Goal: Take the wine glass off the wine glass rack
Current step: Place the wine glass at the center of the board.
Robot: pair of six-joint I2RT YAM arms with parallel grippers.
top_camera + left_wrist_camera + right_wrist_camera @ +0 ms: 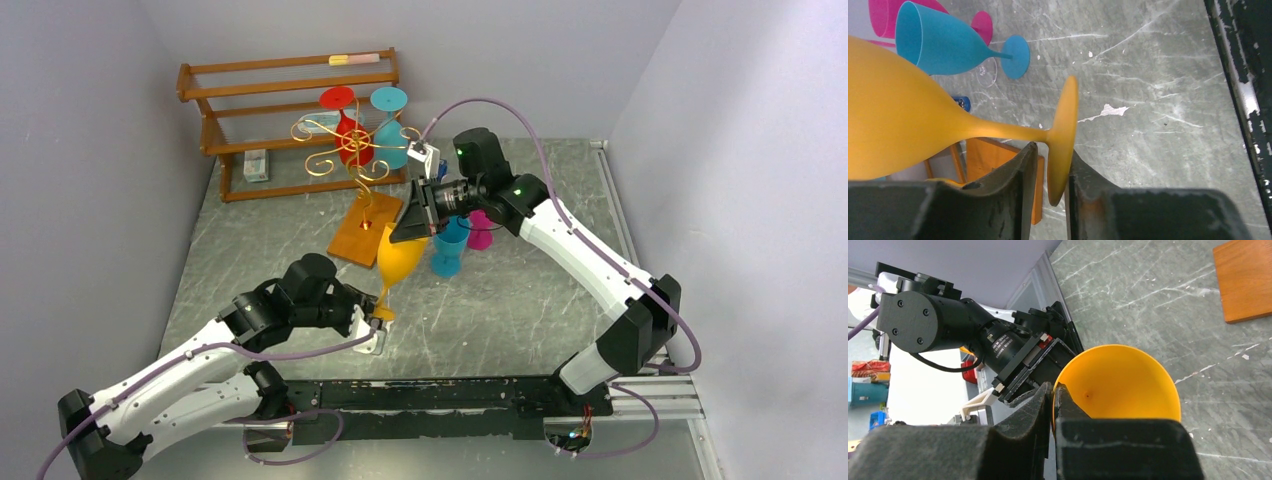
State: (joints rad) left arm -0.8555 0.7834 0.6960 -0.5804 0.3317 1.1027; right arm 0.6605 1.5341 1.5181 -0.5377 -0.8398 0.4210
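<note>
Your right gripper (1053,390) is pinched tight on the rim of the wine glass (1118,382), one finger inside the bowl and one outside. The stretch of rim under its fingers is hidden.

Your left gripper (1052,152) has its jaws a little apart around the glass's foot. The disc stands edge-on between them, against one finger, with a thin gap at the other. The foot is clear of the table (500,330).

From above, the glass is off the wine glass rack (340,150) and tilted, bowl at 12 o'clock and foot at 6. The rack stands at 11 o'clock from the bowl, its wooden base (355,240) just beside it.

A red glass (345,125) and a teal glass (390,125) hang foot-up among the scroll arms; which arms carry them is hard to make out.

A blue glass (447,250) stands at 3 o'clock, and a pink glass (481,232) just beyond is partly hidden by your right arm.

Behind the rack, a slatted shelf (290,70) holds a small box (256,163).
</note>
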